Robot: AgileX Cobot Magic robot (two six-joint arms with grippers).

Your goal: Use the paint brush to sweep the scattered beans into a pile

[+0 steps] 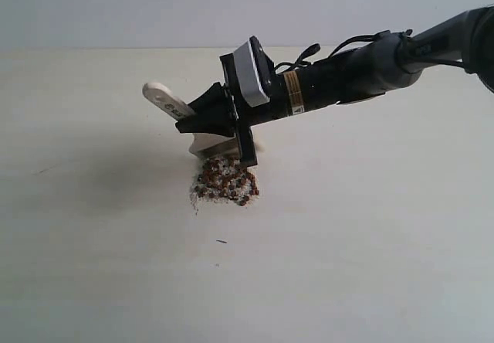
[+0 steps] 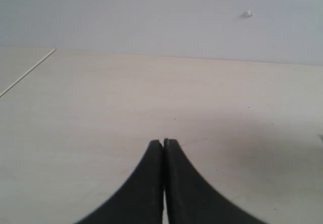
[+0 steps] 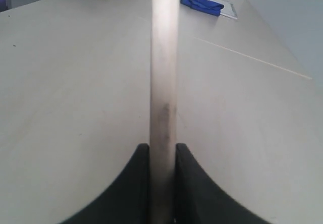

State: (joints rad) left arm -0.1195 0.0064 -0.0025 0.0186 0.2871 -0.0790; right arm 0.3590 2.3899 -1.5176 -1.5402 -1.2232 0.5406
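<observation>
- Most of the job looks done: the beans [image 1: 235, 174] sit w/ whitish crumbs in one compact pile [image 1: 222, 185] near the middle of the table [image 1: 370, 266]
- Left to do, as I judge it: tidy a thin fringe of crumbs at the pile's left edge in ext view. There's also one dark speck [image 1: 221, 241] lying apart, nearer the cam, too small to say if it's a bean
- You won't spot other strays on the open surface, but the gripper body hides the pile's far side, so that part is unchecked
- The paint brush [image 1: 164, 98] is at the pile's far edge, bristle end down and handle tilted up and off to the left of ext view. Whether the bristles touch the beans or hang just above, can't tell, they're blocked
- R gripper [image 1: 191, 116] pinches the brush handle partway along. In its wrist view the jaws clamp the pale wood [image 3: 163, 82] from both sides, w/ the handle running straight out from them
- R arm [image 1: 363, 69] comes in from the right of ext view and reaches across the middle. The forearm slopes down toward the pile, w/ the wrist cam [image 1: 253, 73] riding on top
- L gripper [image 2: 163, 144] is pressed together w/ nothing betw the fingers, over bare table. No beans show in its view, and it's not in ext view at all
- Judgement for you: one short stroke on the left fringe and a pass for the speck should about finish it
</observation>
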